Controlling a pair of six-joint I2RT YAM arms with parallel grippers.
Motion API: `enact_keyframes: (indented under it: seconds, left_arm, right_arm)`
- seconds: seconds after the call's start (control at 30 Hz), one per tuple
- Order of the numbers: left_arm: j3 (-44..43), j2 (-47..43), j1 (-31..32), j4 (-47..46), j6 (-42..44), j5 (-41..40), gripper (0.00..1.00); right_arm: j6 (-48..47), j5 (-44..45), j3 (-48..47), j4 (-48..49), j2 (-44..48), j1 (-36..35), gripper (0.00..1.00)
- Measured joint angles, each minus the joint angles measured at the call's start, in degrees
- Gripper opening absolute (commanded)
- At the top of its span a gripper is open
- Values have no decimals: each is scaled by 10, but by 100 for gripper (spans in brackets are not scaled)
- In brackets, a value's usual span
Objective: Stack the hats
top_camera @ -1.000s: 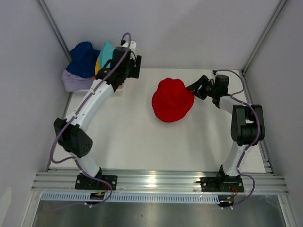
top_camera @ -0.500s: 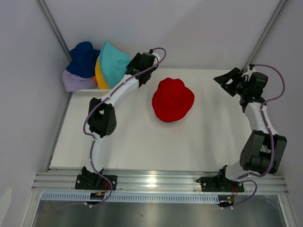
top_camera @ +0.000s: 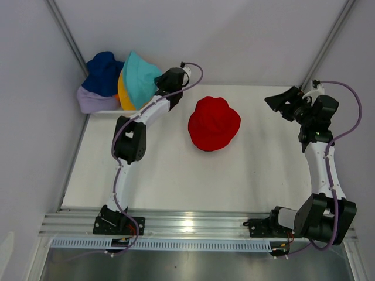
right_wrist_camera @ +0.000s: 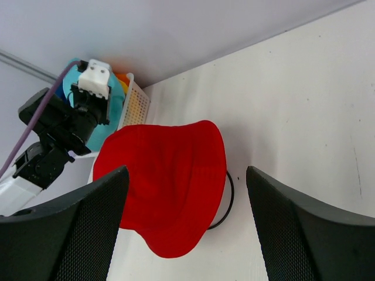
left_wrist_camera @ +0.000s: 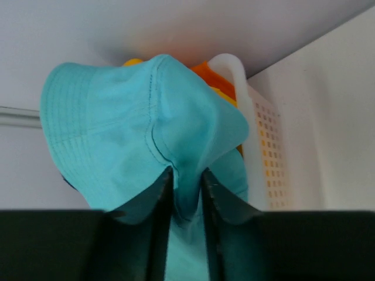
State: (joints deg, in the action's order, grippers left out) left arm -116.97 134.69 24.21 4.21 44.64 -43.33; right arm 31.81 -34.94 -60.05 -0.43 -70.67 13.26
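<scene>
The hats (top_camera: 111, 88) are soft fabric bucket hats, judged light, limp and not fragile. They should fold and sag under a grip rather than keep their shape, and are unlikely to slip once pinched. The best hold, in my judgement, is a pinch on the brim or on a gathered fold of the crown; a wide grasp across the whole hat would only crush it.

- **Location, main group:** the navy hat (top_camera: 104, 73), lavender hat (top_camera: 92, 100), yellow hat (top_camera: 122, 93) and orange hat (left_wrist_camera: 205, 73) are heaped at the bench's far left corner.
- **Red hat (top_camera: 214, 123):** sits crown up near the middle of the bench, toward the far edge, well apart from the heap.
- **Teal hat (top_camera: 139, 79):** rests in the basket, leaning on the heap. The left jaws are closing on a fold of its cloth, and the rest droops to either side.
- **Right jaws:** spread wide and empty, raised near the bench's far right corner and facing the red hat.

**Room:** plain grey walls (top_camera: 246, 41) close in on the far, left and right sides, leaving little clearance at the far left corner.

**Bench (top_camera: 176, 181):** white, flat and matt.

**Basket (left_wrist_camera: 258, 129):** white lattice, under the heap; its rim could snag a brim.

**Wire frame (right_wrist_camera: 229, 196):** a black ring showing beneath the red hat.
</scene>
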Motion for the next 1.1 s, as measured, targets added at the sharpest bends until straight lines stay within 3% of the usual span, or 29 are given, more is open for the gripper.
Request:
enact_keyframes:
  seconds: [0.03, 0.17, 0.43, 0.67, 0.93, 1.1]
  left_arm:
    - [0, 0, -2, -6, 3, 0, 16]
    - [-2, 0, -16, -1, -12, 16, 1]
    - [-5, -23, -48, 127, -126, 102, 1]
    - [-18, -191, -55, 238, -270, 234, 1]
    - [-67, -419, -54, 232, -468, 421, 1]
    - [28, -508, -43, 142, -611, 575, 1]
  right_arm:
    - [0, 0, 3, -3, 1, 0, 84]
    - [-1, 0, 14, -12, 2, 0, 84]
    - [2, 2, 16, -19, 19, 0, 83]
    - [8, 11, 8, -26, 34, -17, 84]
    - [21, 13, 4, -30, 51, -32, 84]
    - [42, 13, 4, -30, 73, -35, 86]
